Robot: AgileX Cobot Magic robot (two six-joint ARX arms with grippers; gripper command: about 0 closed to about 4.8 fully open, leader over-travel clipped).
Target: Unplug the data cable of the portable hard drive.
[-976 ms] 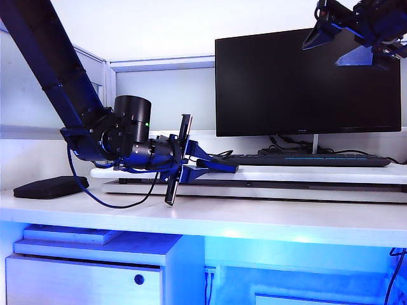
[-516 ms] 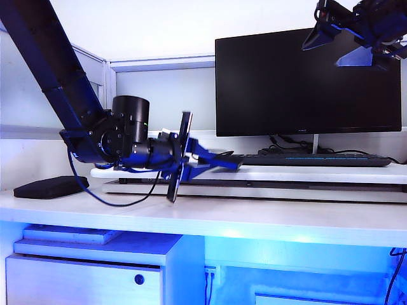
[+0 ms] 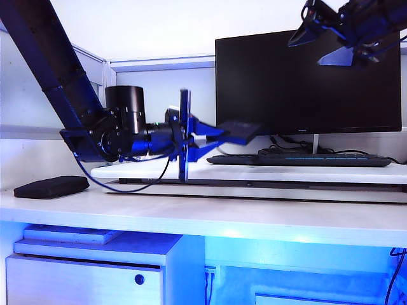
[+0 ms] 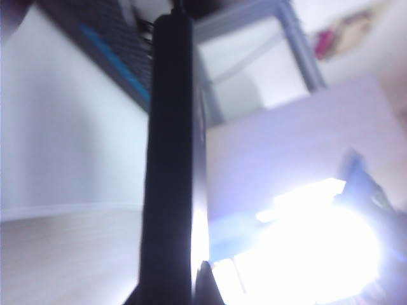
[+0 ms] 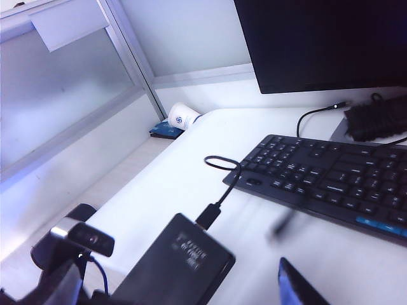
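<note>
Drive (image 5: 175, 264) rigid, light, clenched in left gripper (image 3: 219, 136); right gripper (image 3: 331, 41) spread wide above; pinch cable (image 5: 222, 190) at plug (image 5: 206, 217).

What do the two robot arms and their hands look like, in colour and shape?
Both arms are black. The left hand has blue wedge-shaped fingers, a black cylindrical wrist motor behind it and a thin black cable looping below. The right hand has the same dark blue pointed fingers.

White desk (image 3: 254, 219), grey partition (image 3: 159, 82) behind (blue glow underneath, prob. LEDs).
</note>
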